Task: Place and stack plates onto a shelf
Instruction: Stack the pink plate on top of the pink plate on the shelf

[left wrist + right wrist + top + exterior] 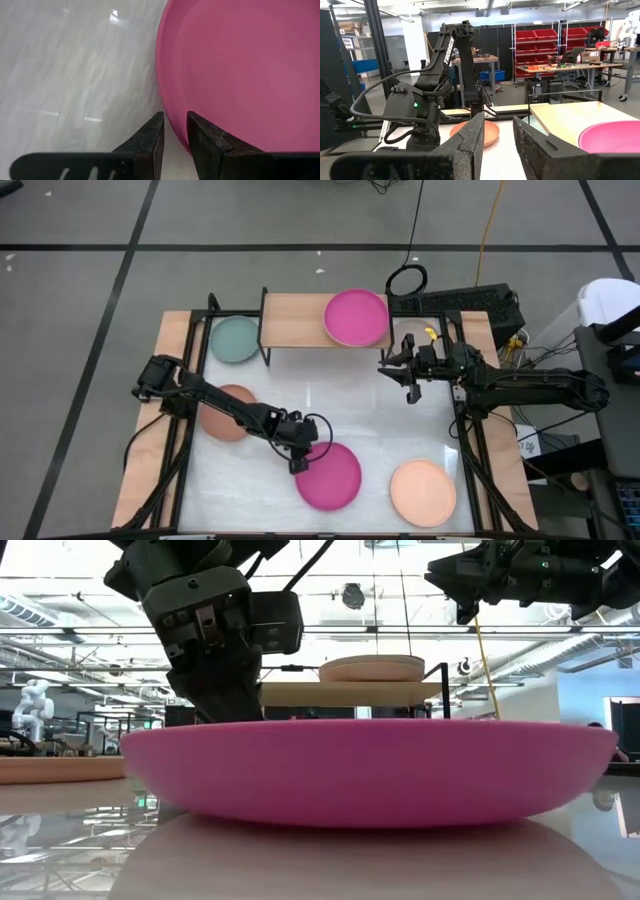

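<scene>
Magenta plate (pixel 240 70) rim between left claw (pixel 174 131) fingers, narrowly parted, grip unclear; right claw (pixel 499 131) slightly parted, empty

White table (pixel 395 425) carries 5 plates — magenta (pixel 328 476), peach (pixel 423 492), terracotta (pixel 226 413), teal (pixel 235 339), pale grey-beige; shelf (pixel 292 321) carries 1 magenta plate (pixel 356 317) on top of a peach one.

brown plate (pixel 228 412) — half hidden by left arm
</scene>
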